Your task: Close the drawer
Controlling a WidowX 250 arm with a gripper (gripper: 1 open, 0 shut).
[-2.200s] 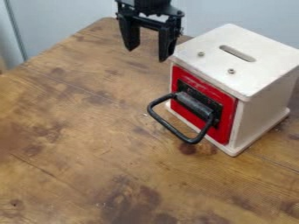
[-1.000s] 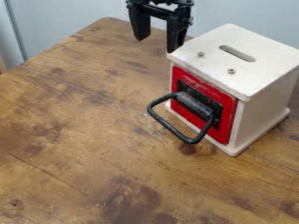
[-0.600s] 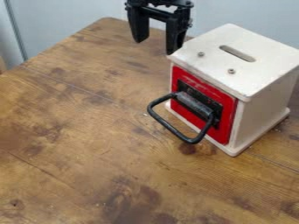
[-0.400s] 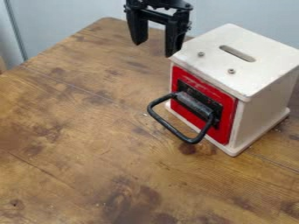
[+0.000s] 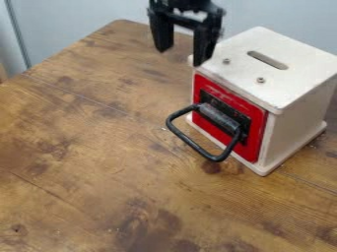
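Camera view: the gripper (image 5: 183,49) has moved a little lower and closer to the left edge of the box (image 5: 273,67) than it was a moment ago, and its outline is now blurred. Its two dark fingers stand apart with nothing between them. The drawer (image 5: 227,117) is in the front of the cream box, red around a black plate, with its black loop handle (image 5: 194,143) jutting out over the table. Neither box nor handle has shifted across these views, so the change is all in the arm and the drawer is already shut. I would judge the closing done; the next move calls for no push, only keeping the fingers up and clear of the handle. Below lies a brown wooden table (image 5: 93,138), mottled with dark knots, and behind it a pale wall (image 5: 79,18).
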